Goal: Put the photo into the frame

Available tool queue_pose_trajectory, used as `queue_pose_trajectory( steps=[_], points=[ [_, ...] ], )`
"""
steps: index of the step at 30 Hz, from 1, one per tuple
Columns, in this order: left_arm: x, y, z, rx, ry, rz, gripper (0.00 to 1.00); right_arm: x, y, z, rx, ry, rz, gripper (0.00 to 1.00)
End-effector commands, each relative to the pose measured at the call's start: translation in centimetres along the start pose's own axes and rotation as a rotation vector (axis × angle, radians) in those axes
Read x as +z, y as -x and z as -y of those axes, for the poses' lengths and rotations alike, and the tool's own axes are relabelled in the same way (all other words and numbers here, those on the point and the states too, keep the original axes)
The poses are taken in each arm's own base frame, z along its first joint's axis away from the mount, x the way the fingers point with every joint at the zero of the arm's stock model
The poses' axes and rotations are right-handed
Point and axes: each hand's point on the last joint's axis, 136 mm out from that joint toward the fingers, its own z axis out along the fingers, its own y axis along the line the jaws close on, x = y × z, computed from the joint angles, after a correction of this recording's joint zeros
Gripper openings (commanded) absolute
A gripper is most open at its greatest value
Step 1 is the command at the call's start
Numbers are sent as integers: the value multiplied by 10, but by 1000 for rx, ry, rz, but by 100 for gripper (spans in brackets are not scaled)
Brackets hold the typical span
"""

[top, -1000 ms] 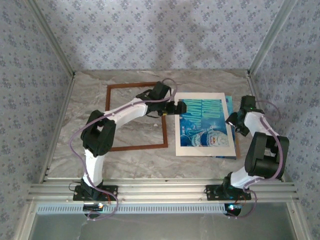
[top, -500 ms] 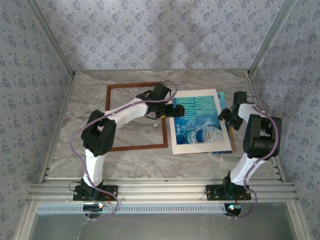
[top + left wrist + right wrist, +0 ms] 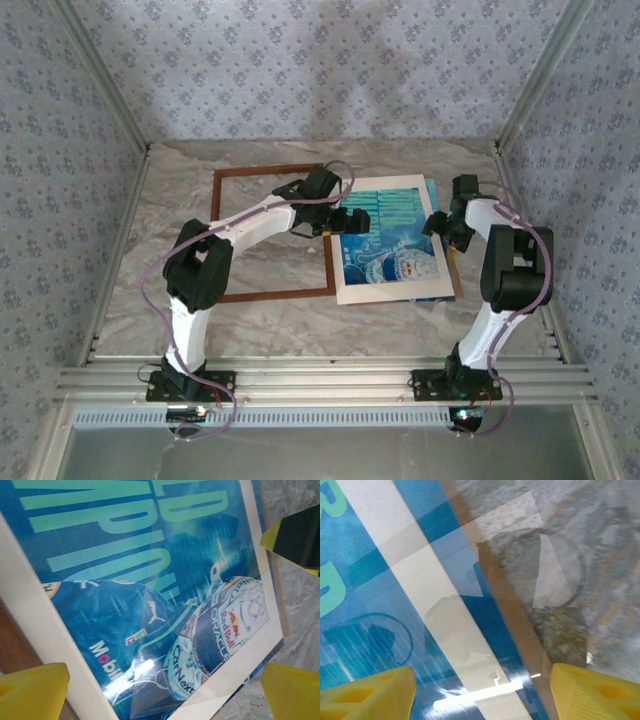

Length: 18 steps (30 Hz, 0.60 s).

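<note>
Our left pincer [image 3: 351, 220] is wide open, holding nothing, with the photo [image 3: 395, 248] right under it. Our right pincer [image 3: 440, 222], open too, sits at its other edge, maybe to push it toward the frame [image 3: 268, 171].

Blue-teal photo [image 3: 392, 245] with pale green lettering — cream mat border [image 3: 390, 293], reddish-brown frame [image 3: 265, 170], grey marbled table [image 3: 160, 270].

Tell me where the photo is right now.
In the top view the photo lies right of centre on the table, bordered by the cream mat, just right of the frame, between the left pincer and right pincer.
</note>
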Motion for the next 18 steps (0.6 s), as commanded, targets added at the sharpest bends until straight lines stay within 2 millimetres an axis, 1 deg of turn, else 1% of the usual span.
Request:
queue_pose_trajectory(
  steps=[1,5,8,10,14,18],
  points=[
    [11,-5,25,64,-65,-51,99,-35,15,15,21,4,67,73],
    [26,-10,37,100,-81,-87,99,-49,13,44,97,-16,98,73],
    [40,-13,45,113,-112,-119,99,-48,7,71,197,-15,96,73],
    [50,-18,51,121,-131,-147,99,-44,2,83,276,37,90,73],
    [67,-25,55,133,-132,-180,99,-36,-1,97,340,111,96,73],
    [78,-32,48,115,-113,-200,99,-26,-10,106,374,112,67,73]
  ],
)
